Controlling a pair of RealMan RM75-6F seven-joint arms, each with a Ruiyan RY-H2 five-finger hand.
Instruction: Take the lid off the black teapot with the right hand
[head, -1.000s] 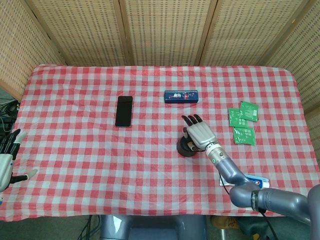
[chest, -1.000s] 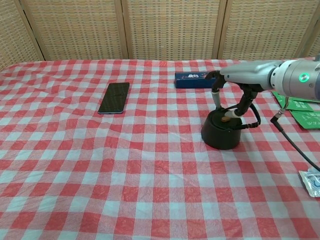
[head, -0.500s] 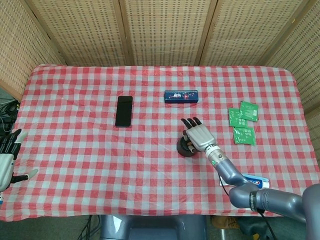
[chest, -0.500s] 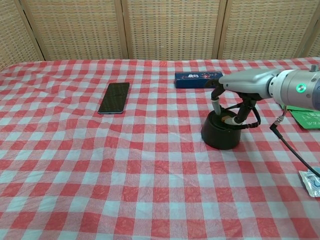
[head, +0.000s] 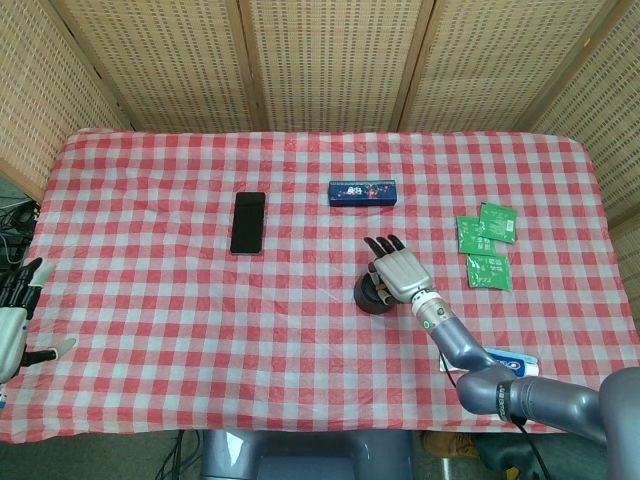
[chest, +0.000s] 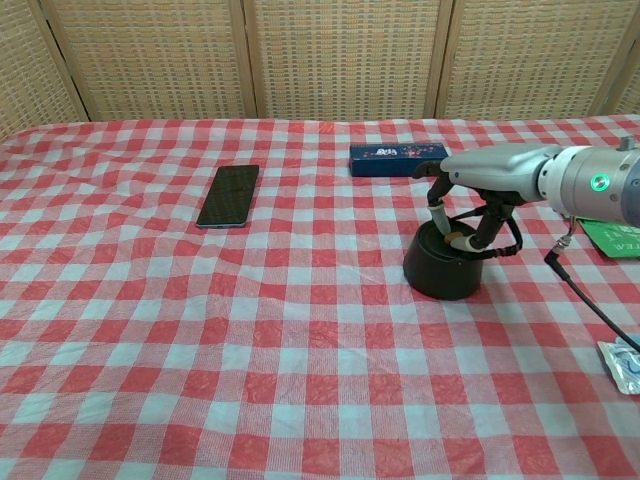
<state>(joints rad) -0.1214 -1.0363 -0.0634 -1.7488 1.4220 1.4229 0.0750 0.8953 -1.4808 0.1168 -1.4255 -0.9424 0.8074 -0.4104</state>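
Note:
The black teapot (head: 368, 295) (chest: 442, 268) stands on the checked cloth right of the table's middle. Its lid (chest: 455, 243) with a small brown knob sits on the pot. My right hand (head: 398, 268) (chest: 462, 200) hangs over the pot from the right, fingers pointing down. The thumb and a finger (chest: 484, 232) stand on either side of the knob, very close to it, with no firm grip showing. In the head view the hand covers most of the lid. My left hand (head: 14, 322) is off the table's left edge, fingers spread and holding nothing.
A black phone (head: 248, 222) (chest: 229, 195) lies left of the middle. A blue box (head: 362, 191) (chest: 397, 154) lies behind the teapot. Green packets (head: 486, 245) (chest: 612, 236) are at the right, and a white-and-blue packet (head: 507, 361) (chest: 624, 362) lies near the front right edge.
My right hand has sunk a little lower over the teapot, bringing its fingers down around the lid's knob. The teapot, lid and left hand have not moved.

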